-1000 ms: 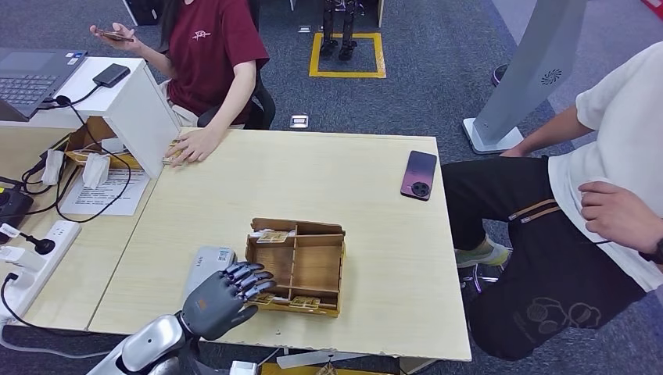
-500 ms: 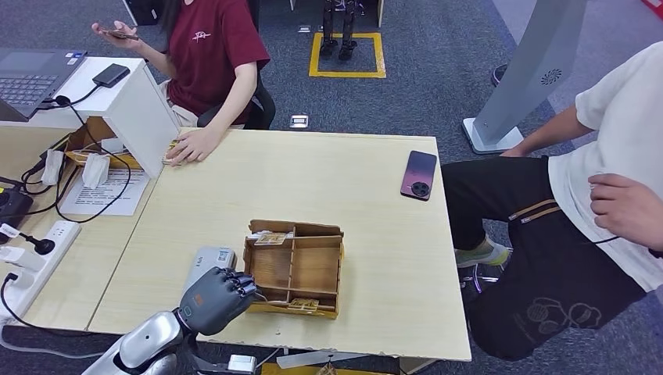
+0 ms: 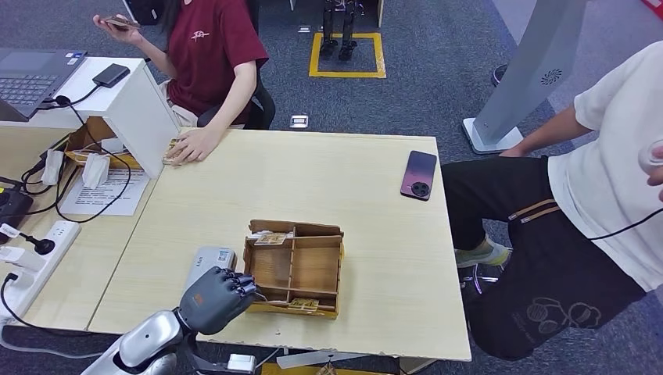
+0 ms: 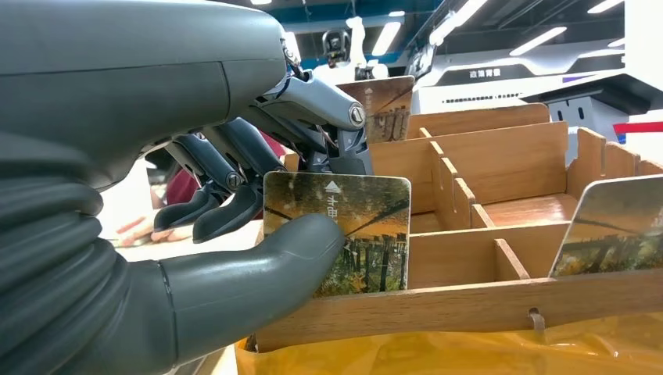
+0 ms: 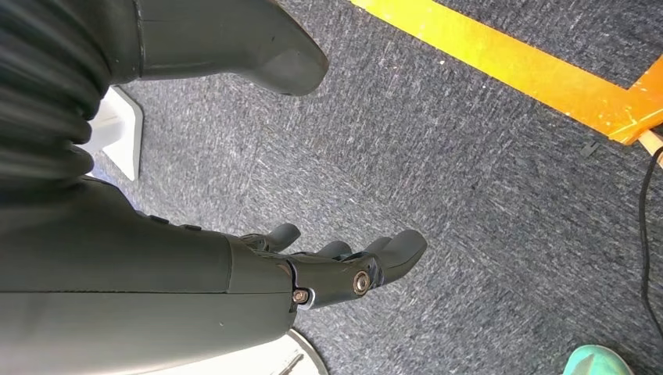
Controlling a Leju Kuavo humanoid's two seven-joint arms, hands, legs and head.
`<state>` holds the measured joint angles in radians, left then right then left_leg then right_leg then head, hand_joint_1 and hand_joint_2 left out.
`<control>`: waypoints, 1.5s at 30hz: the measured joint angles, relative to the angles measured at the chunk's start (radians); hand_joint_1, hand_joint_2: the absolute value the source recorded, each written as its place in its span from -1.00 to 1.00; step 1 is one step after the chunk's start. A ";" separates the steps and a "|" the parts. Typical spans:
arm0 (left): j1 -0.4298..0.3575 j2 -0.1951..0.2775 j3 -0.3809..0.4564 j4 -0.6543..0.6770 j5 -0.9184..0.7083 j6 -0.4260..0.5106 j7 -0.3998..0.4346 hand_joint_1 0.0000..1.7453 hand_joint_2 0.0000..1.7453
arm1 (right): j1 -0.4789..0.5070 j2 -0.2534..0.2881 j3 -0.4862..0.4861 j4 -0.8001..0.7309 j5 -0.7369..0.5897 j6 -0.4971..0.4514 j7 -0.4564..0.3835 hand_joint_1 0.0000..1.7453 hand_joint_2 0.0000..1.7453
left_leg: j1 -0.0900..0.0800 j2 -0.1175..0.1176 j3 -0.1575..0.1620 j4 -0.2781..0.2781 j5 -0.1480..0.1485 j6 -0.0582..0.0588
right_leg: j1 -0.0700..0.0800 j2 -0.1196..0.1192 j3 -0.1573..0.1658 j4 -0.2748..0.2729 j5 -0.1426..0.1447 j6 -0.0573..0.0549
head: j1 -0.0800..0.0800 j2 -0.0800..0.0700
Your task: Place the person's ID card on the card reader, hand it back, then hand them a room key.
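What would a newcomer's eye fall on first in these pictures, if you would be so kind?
Most striking is the robot's left hand at the near left corner of the wooden divider box on the pale table, pinching a printed room key card between thumb and fingers in a front compartment. Next comes the dark phone lying near the table's far right edge, beside a seated person in a white shirt.

Head view high, down on table (image 3: 234,187); left wrist close at wooden organizer (image 4: 500,195), shared; right wrist floorward.
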<state>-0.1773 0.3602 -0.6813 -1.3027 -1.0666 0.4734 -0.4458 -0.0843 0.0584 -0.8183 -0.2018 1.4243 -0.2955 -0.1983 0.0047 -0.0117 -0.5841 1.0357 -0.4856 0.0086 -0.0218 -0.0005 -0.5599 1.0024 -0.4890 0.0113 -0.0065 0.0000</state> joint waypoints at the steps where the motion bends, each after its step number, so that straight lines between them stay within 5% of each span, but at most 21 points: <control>1: 0.000 0.000 0.000 0.000 0.013 -0.001 -0.002 1.00 1.00 | 0.000 0.000 0.000 0.000 0.000 0.000 0.000 -1.00 1.00 | 0.000 0.000 0.000 0.000 0.000 0.000 | 0.000 0.000 0.000 0.000 0.000 0.000 | 0.000 0.000; 10: -0.084 0.060 0.040 -0.135 0.125 -0.067 -0.001 1.00 1.00 | -0.001 -0.001 -0.001 0.000 0.002 -0.001 0.003 -1.00 1.00 | 0.001 0.000 0.000 0.000 0.002 0.000 | 0.001 0.000 0.000 0.001 0.001 0.000 | 0.000 0.000; 20: -0.245 0.162 0.303 -0.187 0.243 -0.115 0.032 1.00 1.00 | -0.001 -0.001 -0.011 0.000 -0.001 -0.001 0.004 -1.00 1.00 | 0.004 0.000 0.000 0.000 0.003 -0.002 | 0.003 0.000 0.000 0.001 0.002 -0.002 | 0.000 0.000; 36: -0.279 0.164 0.383 -0.150 0.237 -0.127 0.047 1.00 1.00 | -0.003 -0.001 -0.019 0.000 -0.010 0.002 0.008 -1.00 1.00 | 0.004 0.000 0.000 0.000 0.003 -0.002 | 0.004 0.000 -0.001 0.001 0.002 -0.002 | 0.000 0.000; 45: -0.492 0.119 0.401 0.102 0.152 -0.094 0.143 1.00 1.00 | -0.017 0.000 -0.019 0.000 0.009 0.018 0.024 -1.00 1.00 | 0.004 -0.001 -0.001 0.000 0.005 -0.003 | 0.004 -0.001 -0.001 0.001 0.003 -0.003 | 0.000 0.000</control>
<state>-0.6691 0.4792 -0.2808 -1.2004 -0.9144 0.3799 -0.3024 -0.1009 0.0587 -0.8375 -0.2018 1.4333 -0.2777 -0.1744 0.0087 -0.0127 -0.5847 1.0361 -0.4804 0.0052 -0.0181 -0.0014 -0.5605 1.0033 -0.4857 0.0083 -0.0062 0.0002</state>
